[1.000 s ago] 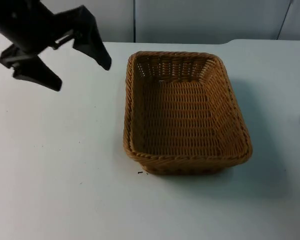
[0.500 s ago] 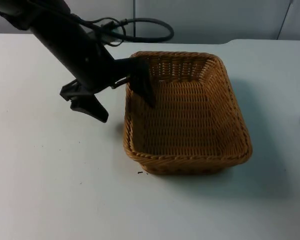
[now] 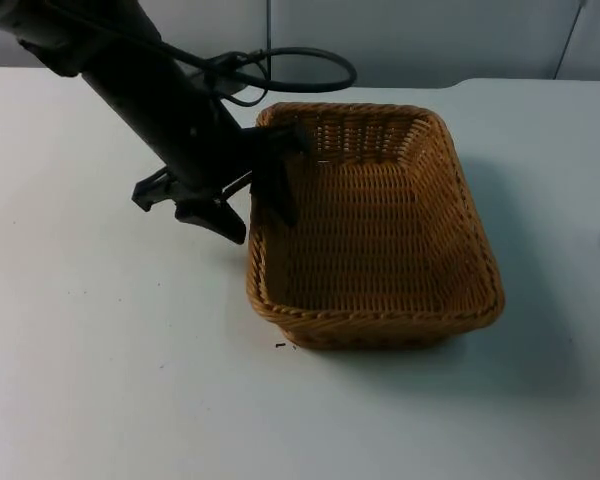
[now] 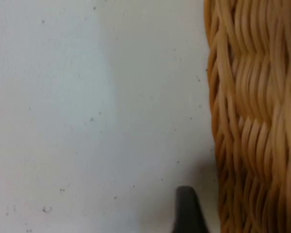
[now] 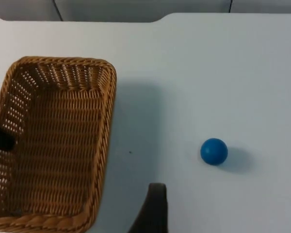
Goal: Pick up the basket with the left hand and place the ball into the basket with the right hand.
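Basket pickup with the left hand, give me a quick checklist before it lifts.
1. Left hand straddles the basket wall, one finger inside, one outside: ok.
2. Left hand part open, already closing on the rim: ok.
3. Outside finger close beside the wicker wall: ok.
4. Basket flat on the table, nothing inside it: ok.
5. Ball free on the table, apart from the basket: ok.
6. Right hand waits above the table, nearer than the ball; whether it is open: cannot tell.
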### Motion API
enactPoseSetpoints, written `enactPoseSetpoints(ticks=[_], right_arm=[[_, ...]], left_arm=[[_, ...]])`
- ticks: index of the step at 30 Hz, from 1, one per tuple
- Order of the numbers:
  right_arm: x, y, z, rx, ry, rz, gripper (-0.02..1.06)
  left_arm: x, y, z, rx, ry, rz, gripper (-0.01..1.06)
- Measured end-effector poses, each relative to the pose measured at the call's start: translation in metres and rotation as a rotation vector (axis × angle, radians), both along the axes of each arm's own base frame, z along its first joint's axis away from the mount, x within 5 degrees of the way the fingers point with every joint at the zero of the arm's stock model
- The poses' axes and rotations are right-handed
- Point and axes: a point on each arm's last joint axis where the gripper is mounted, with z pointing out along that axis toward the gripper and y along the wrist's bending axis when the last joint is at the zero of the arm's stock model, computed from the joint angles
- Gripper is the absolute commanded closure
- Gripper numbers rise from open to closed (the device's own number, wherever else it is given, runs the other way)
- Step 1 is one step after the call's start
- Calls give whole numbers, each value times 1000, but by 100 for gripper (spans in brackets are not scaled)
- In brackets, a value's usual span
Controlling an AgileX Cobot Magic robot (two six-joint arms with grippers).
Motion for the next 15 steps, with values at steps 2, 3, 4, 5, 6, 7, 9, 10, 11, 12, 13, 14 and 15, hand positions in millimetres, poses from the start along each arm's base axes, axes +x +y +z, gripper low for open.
enactPoseSetpoints(ticks=[2,3,4,5,6,7,9,10,11,12,13,14,15], right_arm=[[1,0,1,5,-10,0,29],[1,0,1,7,-12,0,29],[1,0,1,7,-14,0,29],[1,0,1,7,-14,0,29],[1,0,1,7,-16,0,29],[1,0,1,7,-16,0,29],[1,0,1,7,-16,0,29],[1,0,1,7,-16,-1,29],[1,0,1,7,-18,-1,29],[1,0,1,7,-18,-1,29],[1,0,1,7,-18,-1,29],[1,0,1,7,-18,-1,29],[1,0,1,7,-19,-1,29]], left_arm=[[-1,-2,0,0,-1,-6,77],[-1,-3,0,-3,0,-5,82],[-1,-4,0,-6,-1,-3,85],[-1,-4,0,-6,-1,-3,89],[-1,-4,0,-7,-2,-2,89],[-1,-5,1,-8,-4,4,93],[0,-5,1,-13,-5,13,105],[0,-5,1,-13,-5,13,105],[0,-5,1,-13,-5,13,105],[0,-5,1,-12,-4,14,105],[0,-5,1,-13,0,20,105],[0,-5,1,-13,0,20,105],[0,-5,1,-15,5,29,105]])
